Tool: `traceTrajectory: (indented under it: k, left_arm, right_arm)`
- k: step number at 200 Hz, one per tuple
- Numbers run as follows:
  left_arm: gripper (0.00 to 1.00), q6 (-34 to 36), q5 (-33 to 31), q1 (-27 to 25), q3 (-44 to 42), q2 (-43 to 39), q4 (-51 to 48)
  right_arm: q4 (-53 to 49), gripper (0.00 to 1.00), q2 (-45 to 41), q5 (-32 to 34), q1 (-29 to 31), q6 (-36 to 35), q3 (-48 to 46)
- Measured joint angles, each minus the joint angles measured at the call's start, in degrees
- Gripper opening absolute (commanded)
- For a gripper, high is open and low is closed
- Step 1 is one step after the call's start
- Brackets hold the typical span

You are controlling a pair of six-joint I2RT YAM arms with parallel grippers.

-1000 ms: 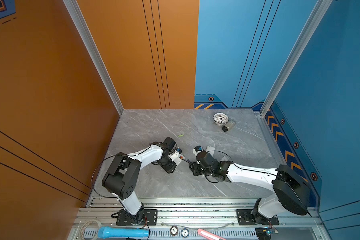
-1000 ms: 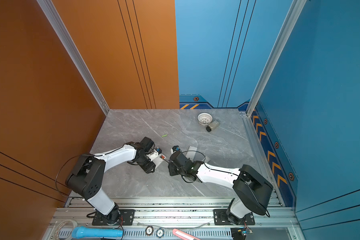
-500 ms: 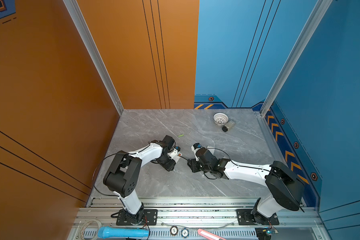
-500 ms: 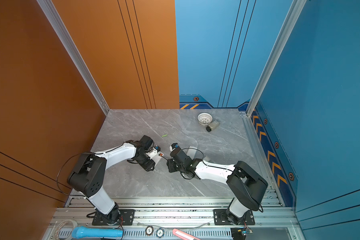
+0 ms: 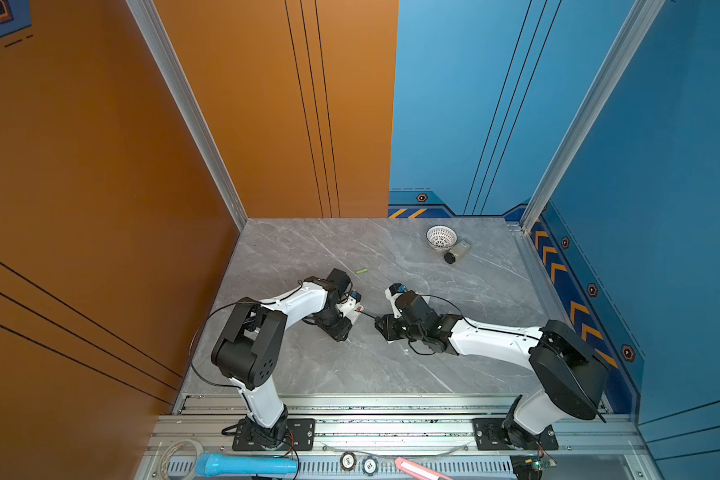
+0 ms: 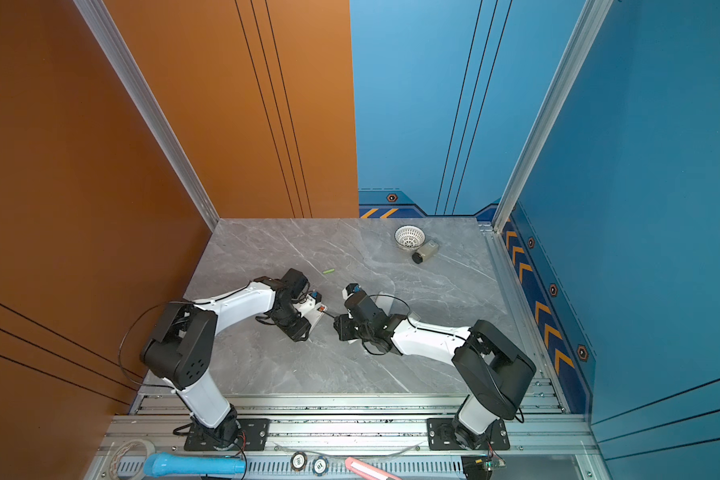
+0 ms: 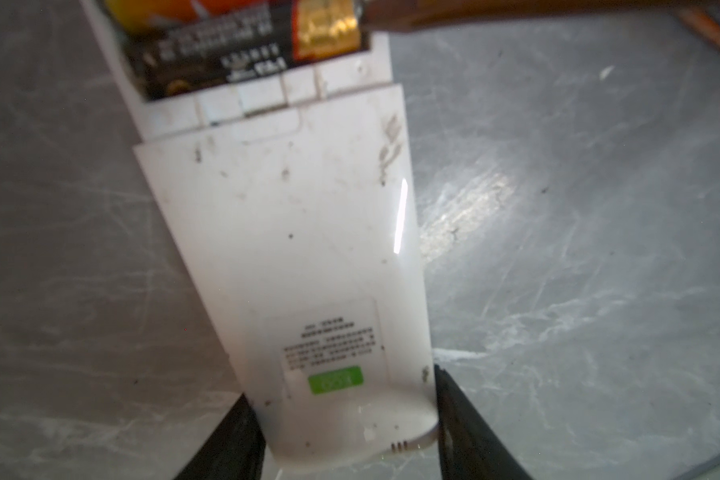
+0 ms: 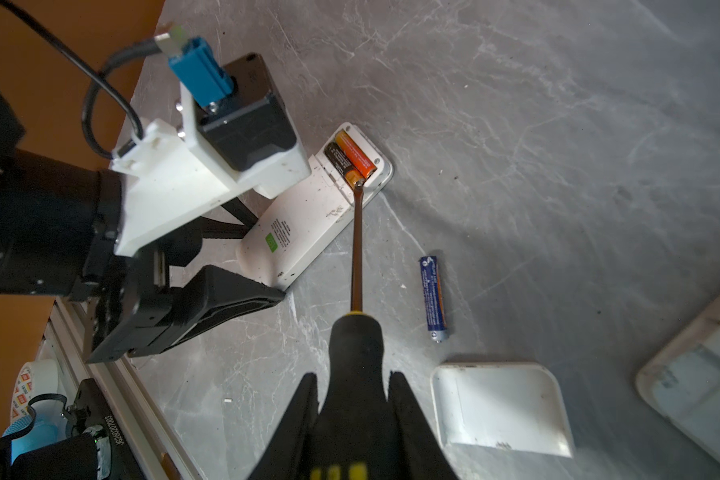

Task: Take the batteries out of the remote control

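The right gripper [image 8: 352,378] is clamped narrowly round the black handle of the screwdriver [image 8: 357,249]. Its shaft runs straight ahead to the gold end of the black-and-gold battery [image 8: 342,164]. This battery lies in the open bay of the remote control [image 8: 304,224], touching the orange-red battery [image 8: 355,156]. Both batteries slant off the shaft's line, so the pry probably has to lift that near end. The left gripper [image 7: 346,424], about half open, pinches the remote's rounded end from both sides. A blue battery [image 8: 433,293] lies loose on the bench [image 8: 516,166] beside the shaft, and a light green battery [image 5: 361,271] lies beyond the left gripper.
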Motion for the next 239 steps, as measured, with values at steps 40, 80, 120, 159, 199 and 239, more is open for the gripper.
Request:
traceTrajectory:
  k: [40,80,120,159,199,239]
  left_arm:
    - [0.00,-0.44,-0.07,0.00,0.39,0.35,-0.37]
    - [0.00,-1.25,-0.09,0.00,0.52,0.44,-0.42]
    - [0.00,-1.51,-0.13,0.00,0.85,0.72,-0.74]
    - [0.00,-1.66,-0.22,0.00,0.94,0.83,-0.81]
    - [0.00,-1.62,-0.33,0.00,1.11,0.98,-1.01]
    - [0.00,0.42,0.02,0.00,2.34,1.79,-1.46]
  right_arm:
    - [1.05,0.00,0.00,-2.16,-1.11,2.51,-0.15]
    - [3.10,0.00,0.00,-3.08,-1.60,4.55,-1.18]
    - [3.82,0.00,-0.02,-3.69,-1.92,5.99,-1.40]
    - [4.17,0.00,-0.13,-3.89,-1.97,6.86,-1.53]
    - [4.26,0.00,-0.66,-3.98,-1.97,7.93,-1.77]
    - [8.81,0.00,-2.16,-7.21,-1.77,8.13,-1.97]
